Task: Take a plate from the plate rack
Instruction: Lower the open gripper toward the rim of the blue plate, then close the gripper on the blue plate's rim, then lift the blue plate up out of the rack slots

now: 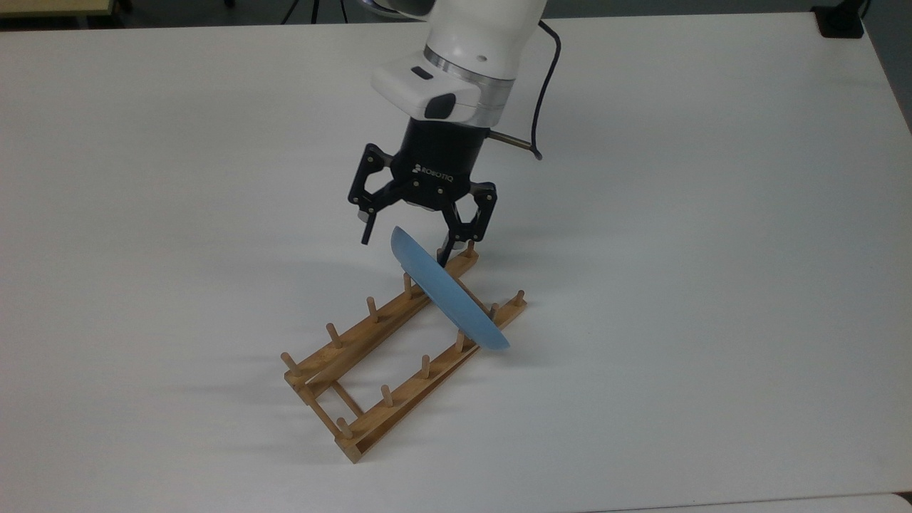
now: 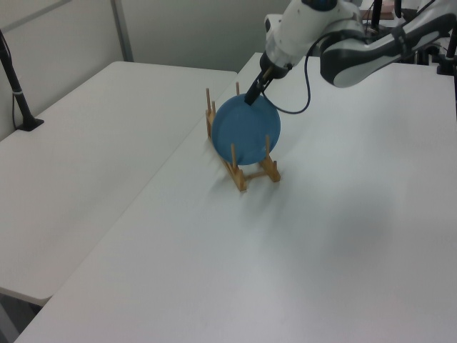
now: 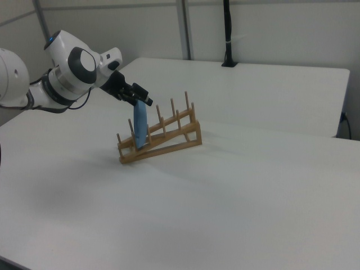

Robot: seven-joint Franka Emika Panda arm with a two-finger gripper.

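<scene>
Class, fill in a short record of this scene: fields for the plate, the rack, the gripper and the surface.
plate: light blue, standing on edge between the rack's pegs
plate rack: light-brown wood, two pegged rails, one plate in it
gripper: open, fingers either side of the plate's upper rim, not closed on it
table: white

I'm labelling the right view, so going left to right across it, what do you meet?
Arm → gripper, open above the plate → rack → black post at the far table edge.
</scene>
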